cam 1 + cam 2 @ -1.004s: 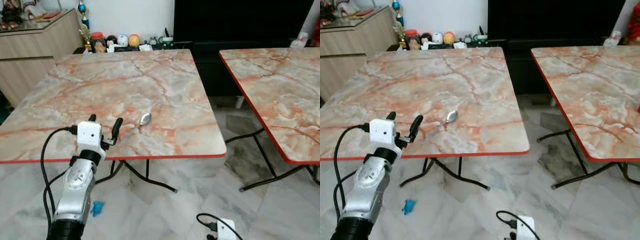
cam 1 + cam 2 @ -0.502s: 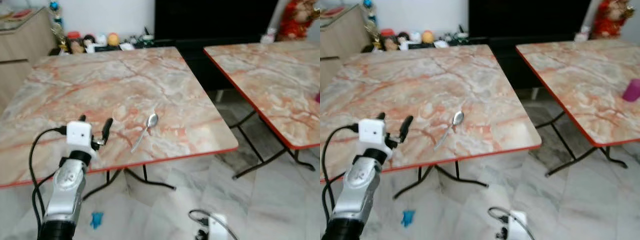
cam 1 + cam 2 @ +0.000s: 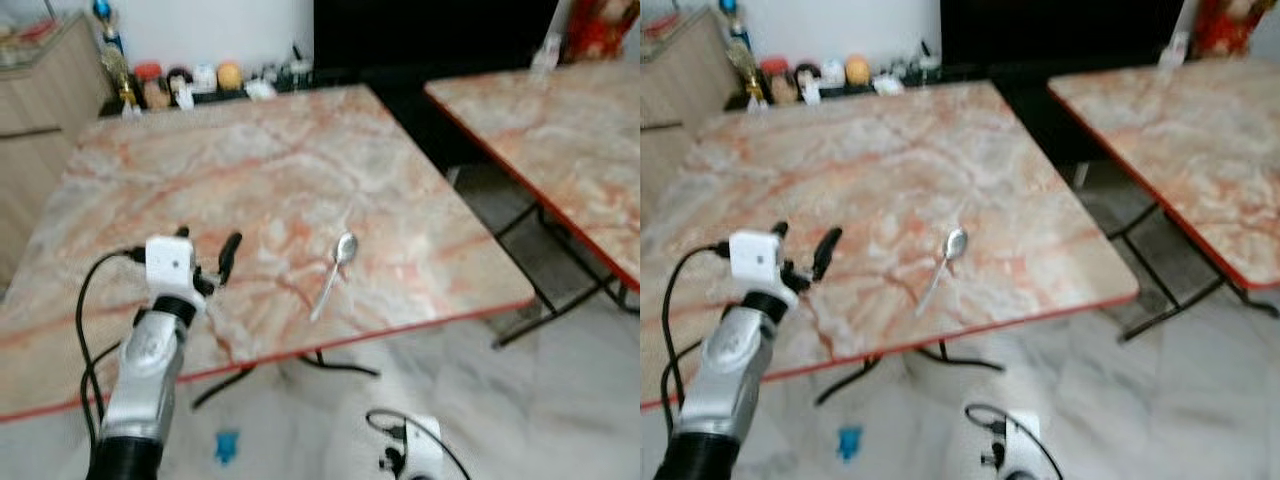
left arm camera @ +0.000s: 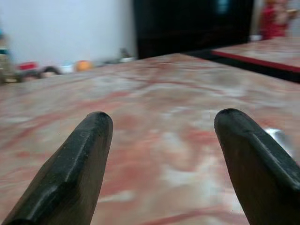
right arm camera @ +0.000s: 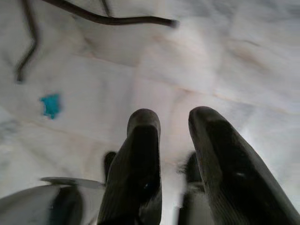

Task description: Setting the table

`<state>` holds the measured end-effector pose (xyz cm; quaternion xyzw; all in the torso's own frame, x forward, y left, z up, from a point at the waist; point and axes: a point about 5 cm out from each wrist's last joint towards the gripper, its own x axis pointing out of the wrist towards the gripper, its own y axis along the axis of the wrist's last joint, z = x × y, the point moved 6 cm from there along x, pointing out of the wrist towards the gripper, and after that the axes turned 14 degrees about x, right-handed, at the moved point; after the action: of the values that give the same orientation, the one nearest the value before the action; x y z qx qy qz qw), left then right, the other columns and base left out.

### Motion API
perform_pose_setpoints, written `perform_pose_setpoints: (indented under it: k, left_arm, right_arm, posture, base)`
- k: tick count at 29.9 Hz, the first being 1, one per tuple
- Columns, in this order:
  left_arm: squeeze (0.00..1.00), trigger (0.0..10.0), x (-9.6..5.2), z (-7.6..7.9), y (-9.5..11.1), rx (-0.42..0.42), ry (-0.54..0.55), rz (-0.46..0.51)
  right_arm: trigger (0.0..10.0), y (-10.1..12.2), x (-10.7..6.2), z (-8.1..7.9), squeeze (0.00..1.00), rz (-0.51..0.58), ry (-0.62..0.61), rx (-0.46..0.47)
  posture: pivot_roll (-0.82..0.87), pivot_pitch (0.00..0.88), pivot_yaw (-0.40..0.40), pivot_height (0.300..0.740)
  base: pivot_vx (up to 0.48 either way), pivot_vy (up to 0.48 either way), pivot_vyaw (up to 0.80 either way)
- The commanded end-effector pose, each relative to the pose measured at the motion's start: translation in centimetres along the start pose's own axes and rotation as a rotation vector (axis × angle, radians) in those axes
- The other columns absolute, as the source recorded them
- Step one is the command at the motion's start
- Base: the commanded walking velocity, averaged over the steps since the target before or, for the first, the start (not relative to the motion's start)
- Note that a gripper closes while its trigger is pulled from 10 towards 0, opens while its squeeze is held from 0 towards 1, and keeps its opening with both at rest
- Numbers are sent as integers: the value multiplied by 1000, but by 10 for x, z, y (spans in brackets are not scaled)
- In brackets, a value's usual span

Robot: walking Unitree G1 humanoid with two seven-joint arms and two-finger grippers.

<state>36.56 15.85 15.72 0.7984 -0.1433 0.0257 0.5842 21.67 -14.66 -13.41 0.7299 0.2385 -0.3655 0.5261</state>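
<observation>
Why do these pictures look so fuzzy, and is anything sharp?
Both eye views are smeared by motion blur: the spoon and the table edges look soft. In the left wrist view the fingers are fairly crisp, the background hazy. The right wrist view is blurred throughout, with pale glare on the floor.

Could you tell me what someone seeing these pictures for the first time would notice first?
Most likely the lone silver spoon lying on the marble-patterned table, toward its near right part. Next, the left hand, raised over the table's near edge to the left of the spoon, fingers open and holding nothing. A second, similar table stands off to the right, and the right hand hangs low over the pale floor.
</observation>
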Motion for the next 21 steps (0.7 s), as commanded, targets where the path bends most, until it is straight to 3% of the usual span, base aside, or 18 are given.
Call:
perform_pose_setpoints:
  k: [1,8,13,17,21]
  left_arm:
    - [0,10000,1,5,3,-6,-30,6]
    - [0,10000,-1,11,3,-8,-60,2]
    - [0,10000,-1,11,2,-1,-61,-1]
    - [0,10000,0,11,0,3,-61,-11]
    - [0,10000,0,11,0,3,-61,-14]
  right_arm:
    - [10000,2,0,11,0,0,-22,13]
    - [10000,-1,-3,35,0,-12,-41,19]
    - [10000,-11,-5,33,0,-27,-29,29]
    - [10000,-19,-8,32,0,-30,-35,18]
    - [10000,-22,-7,22,0,-35,-28,15]
  posture:
    - [128,0,35,740]
    - [131,0,34,740]
    - [134,0,34,740]
    - [133,0,35,740]
    - [135,0,33,740]
  base:
    - [0,0,0]
    - [0,0,0]
    - [0,-52,-439]
    - [0,-402,0]
    - [0,0,0]
